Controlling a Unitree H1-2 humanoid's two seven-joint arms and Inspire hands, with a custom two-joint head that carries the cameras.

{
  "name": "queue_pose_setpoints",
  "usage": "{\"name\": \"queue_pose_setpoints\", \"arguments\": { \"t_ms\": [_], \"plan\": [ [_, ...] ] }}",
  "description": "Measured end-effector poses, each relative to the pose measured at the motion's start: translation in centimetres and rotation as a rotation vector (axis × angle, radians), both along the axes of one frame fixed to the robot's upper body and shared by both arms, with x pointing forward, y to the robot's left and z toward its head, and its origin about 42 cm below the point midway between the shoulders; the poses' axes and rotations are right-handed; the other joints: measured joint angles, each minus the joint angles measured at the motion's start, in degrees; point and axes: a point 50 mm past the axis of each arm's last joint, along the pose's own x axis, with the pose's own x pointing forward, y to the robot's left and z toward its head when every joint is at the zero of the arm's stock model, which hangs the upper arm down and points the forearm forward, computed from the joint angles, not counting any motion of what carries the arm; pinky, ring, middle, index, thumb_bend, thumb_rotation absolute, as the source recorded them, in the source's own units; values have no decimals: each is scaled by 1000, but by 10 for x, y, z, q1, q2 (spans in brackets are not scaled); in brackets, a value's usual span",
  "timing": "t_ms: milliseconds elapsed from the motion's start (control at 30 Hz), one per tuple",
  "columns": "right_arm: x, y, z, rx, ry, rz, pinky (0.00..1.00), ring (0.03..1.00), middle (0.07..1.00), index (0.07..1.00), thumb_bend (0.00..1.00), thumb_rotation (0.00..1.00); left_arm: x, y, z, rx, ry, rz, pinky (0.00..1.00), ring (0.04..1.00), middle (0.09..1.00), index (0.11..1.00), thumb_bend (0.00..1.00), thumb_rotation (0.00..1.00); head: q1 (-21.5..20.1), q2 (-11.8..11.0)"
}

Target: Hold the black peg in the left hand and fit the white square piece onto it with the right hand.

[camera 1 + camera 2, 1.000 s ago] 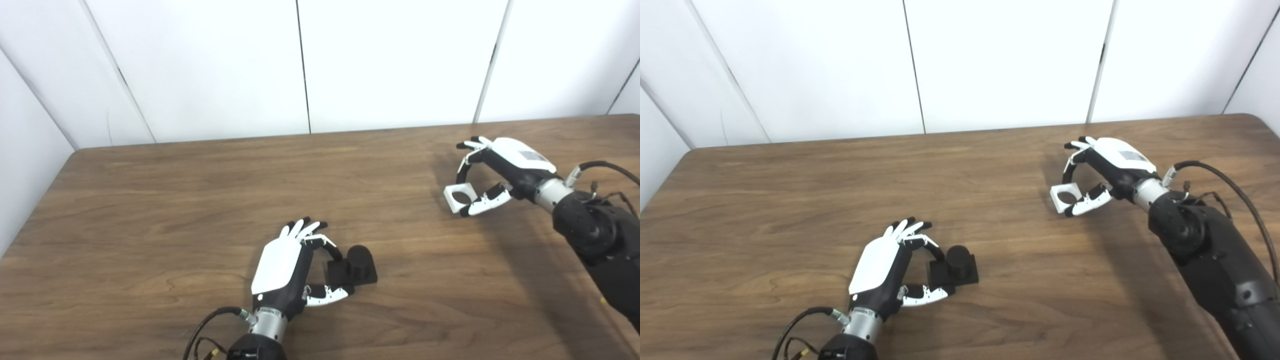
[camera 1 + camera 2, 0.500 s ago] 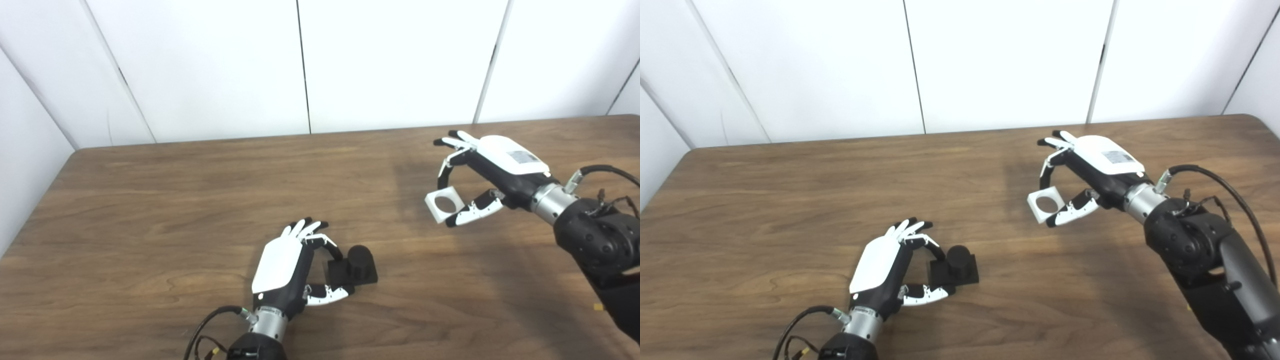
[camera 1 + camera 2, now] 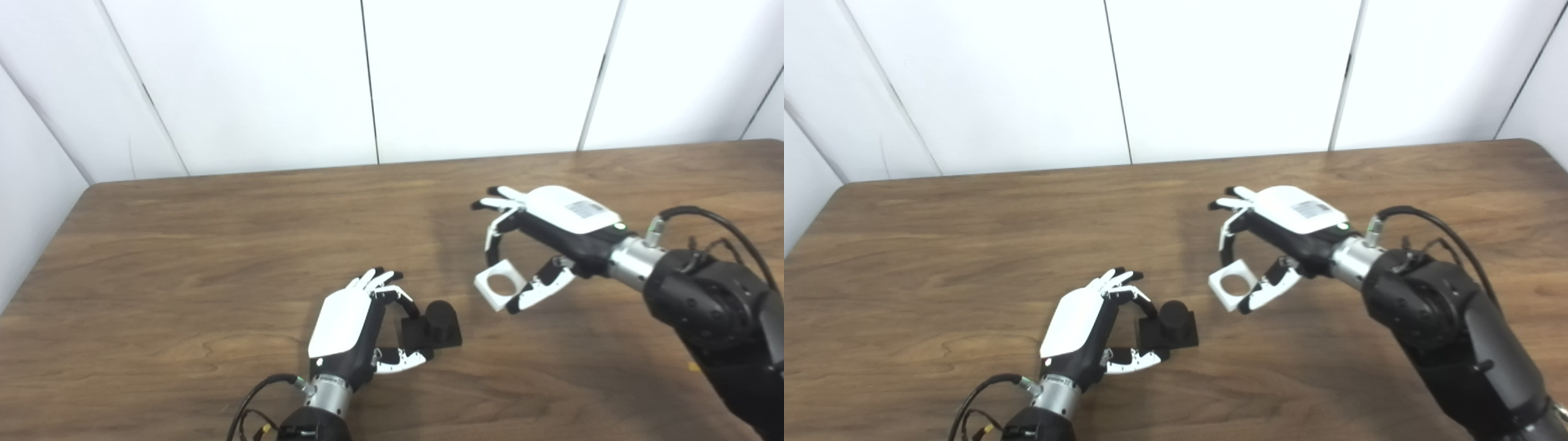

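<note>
The black peg, a short round post on a square black base, stands on the wooden table near the front middle. My left hand grips the base's left side between thumb and fingers. The white square piece, with a round hole through it, hangs in the air pinched by my right hand. It sits up and to the right of the peg, a short gap away, with its hole tilted toward me. In the right eye view the piece is just right of the peg.
White wall panels stand behind the table's far edge. The right forearm and its cable cross the table's right front. Bare wood stretches over the left half and the back.
My right hand has carried the white piece leftward and toward me, lifting it higher and bringing it close to the peg. The left hand and peg have stayed put.
</note>
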Motion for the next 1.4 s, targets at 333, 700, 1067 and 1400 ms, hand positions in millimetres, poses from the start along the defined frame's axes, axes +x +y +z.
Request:
{"name": "queue_pose_setpoints", "arguments": {
  "t_ms": [333, 700, 1067, 1400],
  "plan": [
    [-2, 22, 7, 20, 13, 55, 951, 1000, 928, 493, 524, 156, 0, -1, -1, 0, 0, 1, 956, 943, 875, 490, 518, 62, 1, 1],
    [-2, 44, 10, 32, 2, 108, 961, 1000, 930, 493, 523, 155, 0, -3, -1, -8, 3, 1, 964, 946, 874, 490, 518, 61, -1, 2],
    [-1, 49, 5, 14, 2, 113, 959, 1000, 927, 493, 523, 158, 0, -5, -1, -12, 8, 4, 969, 951, 878, 490, 518, 61, 5, 4],
    [3, 51, -4, 9, 24, 115, 955, 1000, 928, 493, 522, 156, -1, -5, -1, -14, 13, 10, 966, 949, 877, 490, 517, 61, 10, 5]
  ]
}}
